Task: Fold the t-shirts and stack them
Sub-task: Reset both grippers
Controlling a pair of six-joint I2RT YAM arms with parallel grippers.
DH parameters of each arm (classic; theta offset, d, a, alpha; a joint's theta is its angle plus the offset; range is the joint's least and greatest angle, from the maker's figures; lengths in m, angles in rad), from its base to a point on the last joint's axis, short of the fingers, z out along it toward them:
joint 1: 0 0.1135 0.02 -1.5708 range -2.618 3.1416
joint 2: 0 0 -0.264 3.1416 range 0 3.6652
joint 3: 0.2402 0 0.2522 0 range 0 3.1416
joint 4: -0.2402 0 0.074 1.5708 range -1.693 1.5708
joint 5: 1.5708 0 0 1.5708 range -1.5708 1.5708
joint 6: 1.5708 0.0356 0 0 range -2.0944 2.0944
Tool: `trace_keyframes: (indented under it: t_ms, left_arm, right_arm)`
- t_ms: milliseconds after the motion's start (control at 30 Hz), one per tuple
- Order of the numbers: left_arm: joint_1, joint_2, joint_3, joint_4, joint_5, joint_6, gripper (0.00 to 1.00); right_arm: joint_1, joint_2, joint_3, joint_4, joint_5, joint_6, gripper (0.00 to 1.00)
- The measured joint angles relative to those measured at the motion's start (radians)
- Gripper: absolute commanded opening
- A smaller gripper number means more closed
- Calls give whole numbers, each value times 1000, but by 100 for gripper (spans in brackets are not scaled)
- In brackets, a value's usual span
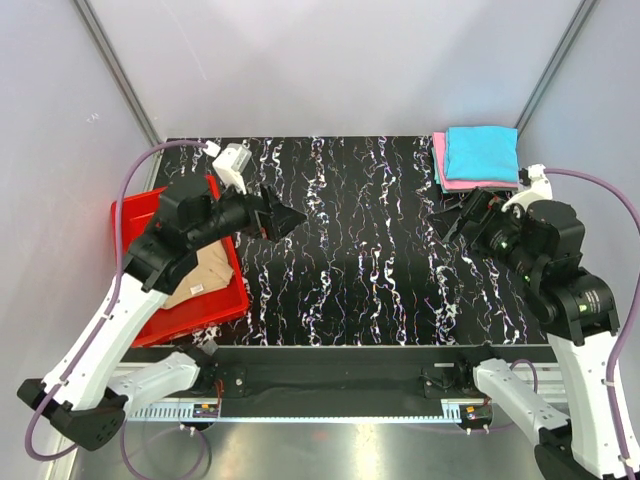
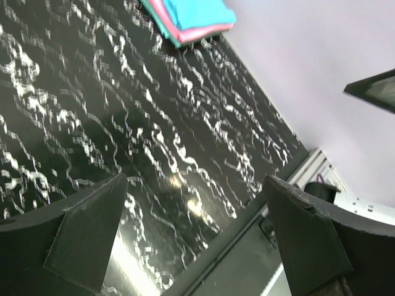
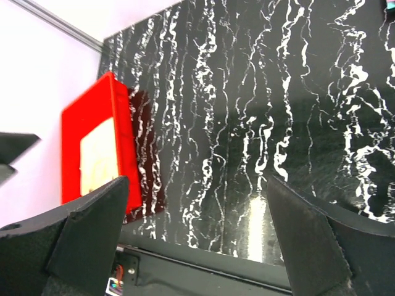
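Your left gripper (image 1: 288, 218) and right gripper (image 1: 452, 222) are spread wide, holding nothing. The turquoise t-shirt (image 1: 482, 152) lies on the pink t-shirt (image 1: 439, 160) at upper right, just above the right gripper. The tan t-shirt (image 1: 205, 275) sits in the red tray (image 1: 128, 212), left.

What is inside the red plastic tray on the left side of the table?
A tan-beige cloth t-shirt lies loosely bunched inside the red plastic tray. The black left arm hangs over the tray and covers much of its inside, so whether anything else lies in there cannot be seen.
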State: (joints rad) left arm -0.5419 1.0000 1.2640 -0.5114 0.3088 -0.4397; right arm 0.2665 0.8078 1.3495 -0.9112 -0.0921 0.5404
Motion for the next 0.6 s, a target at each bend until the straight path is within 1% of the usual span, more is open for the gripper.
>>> trace_keyframes:
  t_ms: [300, 600]
  left_arm:
    - [0, -95, -16, 3, 0, -10, 99]
    - [0, -104, -16, 10, -3, -10, 99]
  right_arm:
    - [0, -13, -2, 1, 2, 19, 100]
    - [0, -41, -2, 0, 6, 19, 100]
